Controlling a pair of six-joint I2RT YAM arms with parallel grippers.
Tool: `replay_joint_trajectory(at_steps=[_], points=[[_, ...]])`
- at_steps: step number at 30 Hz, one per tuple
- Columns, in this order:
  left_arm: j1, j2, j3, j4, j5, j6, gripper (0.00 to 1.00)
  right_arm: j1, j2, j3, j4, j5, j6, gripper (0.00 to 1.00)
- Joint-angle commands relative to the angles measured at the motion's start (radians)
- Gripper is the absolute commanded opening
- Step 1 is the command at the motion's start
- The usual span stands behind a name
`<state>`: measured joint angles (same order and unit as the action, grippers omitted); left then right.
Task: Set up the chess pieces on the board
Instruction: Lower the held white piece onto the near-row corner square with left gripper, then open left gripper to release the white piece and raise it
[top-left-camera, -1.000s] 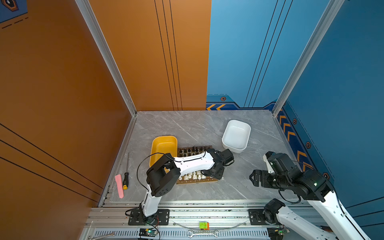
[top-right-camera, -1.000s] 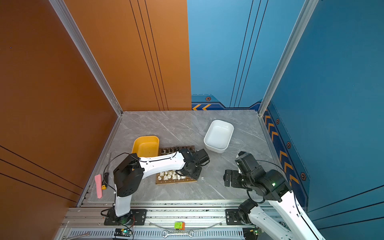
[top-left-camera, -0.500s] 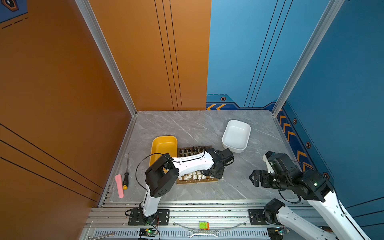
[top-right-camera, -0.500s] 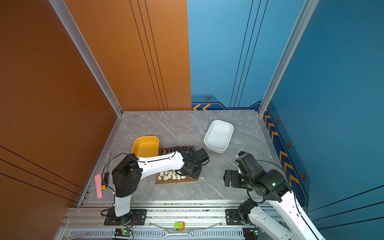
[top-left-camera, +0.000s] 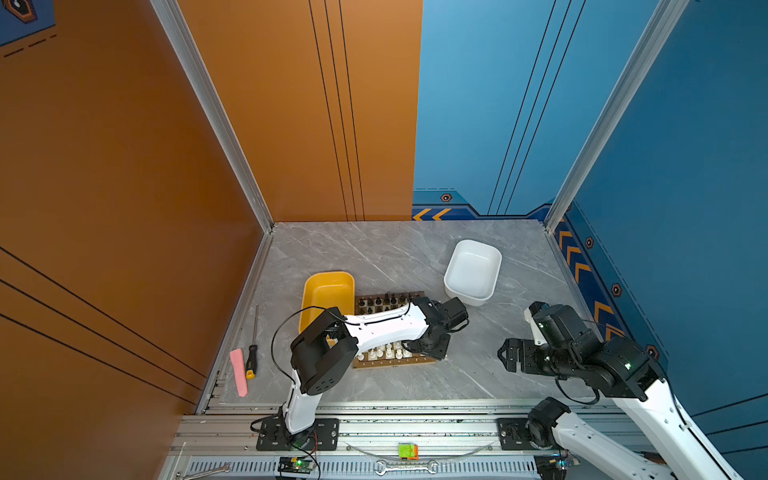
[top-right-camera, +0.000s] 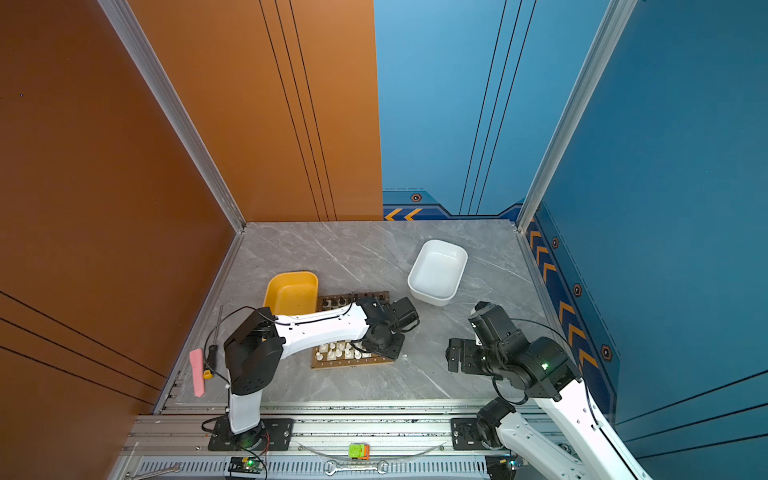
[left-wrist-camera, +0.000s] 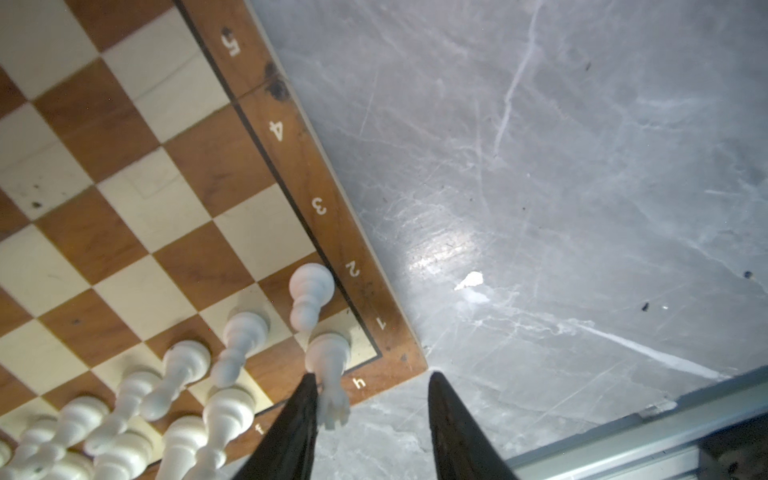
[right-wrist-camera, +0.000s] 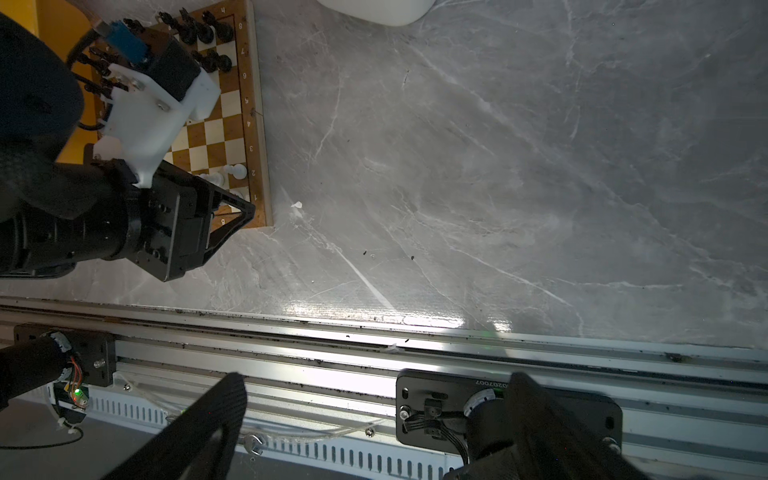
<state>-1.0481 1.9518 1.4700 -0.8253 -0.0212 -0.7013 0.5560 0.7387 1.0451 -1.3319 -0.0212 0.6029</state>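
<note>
The board (top-left-camera: 395, 364) (top-right-camera: 353, 365) lies on the grey table. Black chess pieces (top-left-camera: 386, 301) (right-wrist-camera: 208, 31) fill its far rows and white ones (top-left-camera: 386, 353) (top-right-camera: 340, 353) its near rows. My left gripper (top-left-camera: 432, 355) (top-right-camera: 392, 355) (left-wrist-camera: 372, 390) (right-wrist-camera: 248, 212) hangs low over the board's near right corner, jaws apart. A white rook (left-wrist-camera: 328, 361) stands on the corner square against one finger (left-wrist-camera: 305, 399); the other finger is well clear of it. A white pawn (left-wrist-camera: 309, 291) stands one square behind. My right gripper (top-left-camera: 503, 353) (top-right-camera: 451, 353) (right-wrist-camera: 374, 376) is open and empty, right of the board.
A yellow tub (top-left-camera: 328, 291) touches the board's far left corner. A white tub (top-left-camera: 473, 270) sits behind and right. A screwdriver (top-left-camera: 251, 353) and a pink strip (top-left-camera: 239, 376) lie at the left edge. The metal rail (top-left-camera: 415, 415) runs along the front.
</note>
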Motion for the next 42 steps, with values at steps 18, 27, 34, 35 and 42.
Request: replay_joint_trajectory(at_steps=[18, 27, 34, 35, 42], points=[[0.014, 0.014, -0.035, 0.002, -0.028, 0.016, 0.45, -0.004, 0.002, 0.004, 0.005, 0.012, -0.008, 1.0], [0.017, 0.034, -0.037, 0.009, -0.026, 0.024, 0.45, -0.004, 0.005, 0.018, -0.003, 0.016, -0.01, 1.0], [0.022, 0.038, -0.039, 0.013, -0.025, 0.031, 0.45, -0.004, 0.004, 0.02, -0.003, 0.018, -0.004, 1.0], [0.02, 0.038, -0.042, 0.013, -0.023, 0.031, 0.45, -0.004, 0.002, 0.019, -0.004, 0.018, -0.003, 1.0], [0.019, 0.033, -0.049, 0.014, -0.016, 0.026, 0.44, -0.004, -0.003, 0.015, -0.007, 0.018, 0.003, 1.0]])
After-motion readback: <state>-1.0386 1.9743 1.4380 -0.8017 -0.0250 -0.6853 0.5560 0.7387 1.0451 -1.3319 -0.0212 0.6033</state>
